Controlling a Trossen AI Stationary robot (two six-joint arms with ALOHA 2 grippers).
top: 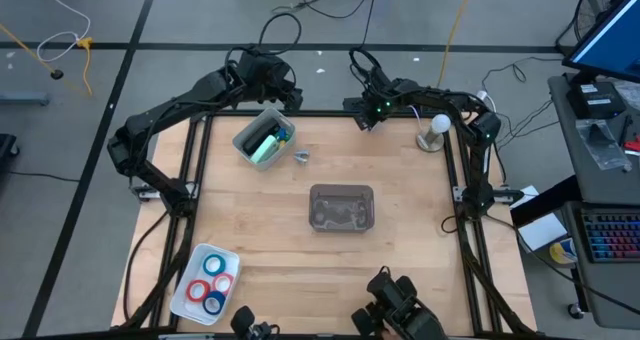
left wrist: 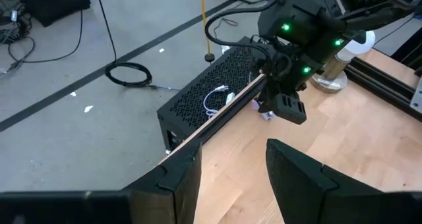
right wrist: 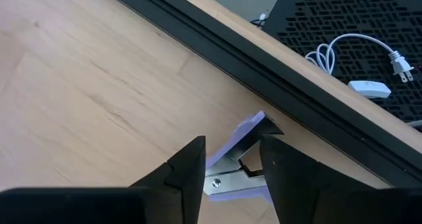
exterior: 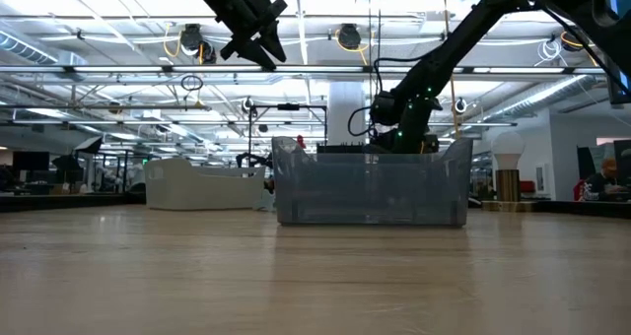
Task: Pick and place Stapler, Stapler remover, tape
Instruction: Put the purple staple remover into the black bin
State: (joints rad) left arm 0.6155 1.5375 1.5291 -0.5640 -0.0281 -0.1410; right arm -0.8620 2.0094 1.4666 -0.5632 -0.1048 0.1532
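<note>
The mint-green stapler [top: 264, 142] lies in a pale tray [top: 243, 137] at the far left. One silvery stapler remover [top: 300, 157] lies on the table beside that tray. Another remover, silver with lilac grips [right wrist: 239, 159], lies by the table's far edge. My right gripper [right wrist: 231, 178] is open, low over it, with one finger on either side; it also shows in the high view [top: 366, 120]. My left gripper [left wrist: 231, 178] is open and empty, high above the far edge near the stapler tray [top: 290, 98]. The tape rings [top: 210, 280] lie in a white tray at the near left. My right gripper comes at the lilac-and-silver stapler remover [right wrist: 245, 163] from above, slanting, with its open fingers on either side of it. The remover lies on the table. I cannot tell whether the fingers touch it.
A clear plastic bin [top: 342, 207] stands at the table's middle; it also shows in the low view [exterior: 370, 182]. A white bulb on a stand [top: 437, 128] is at the far right. A black perforated box with a white cable [right wrist: 343, 26] sits just beyond the far edge rail.
</note>
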